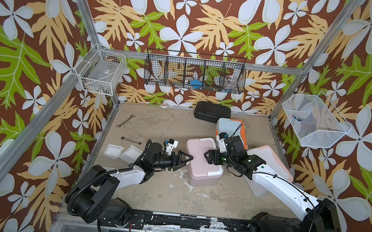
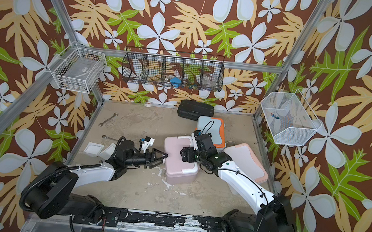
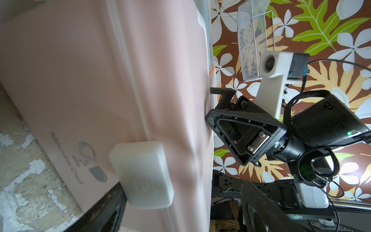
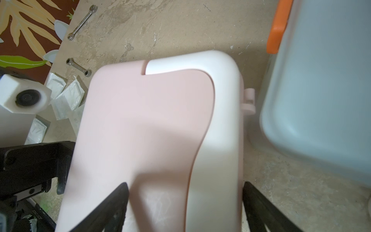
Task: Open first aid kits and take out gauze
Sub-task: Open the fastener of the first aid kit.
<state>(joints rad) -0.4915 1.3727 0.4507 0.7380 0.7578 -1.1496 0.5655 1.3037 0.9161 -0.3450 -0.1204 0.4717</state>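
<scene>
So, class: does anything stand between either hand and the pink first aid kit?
Nothing visible does. The left hand is at the pink kit by its left edge and the right hand is over its lid, both open. The gauze packets and wrenches lie apart, farther left.

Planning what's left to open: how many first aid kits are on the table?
3: pink kit at centre; light blue kit behind it; white kit on its right, partly under the right arm.
</scene>
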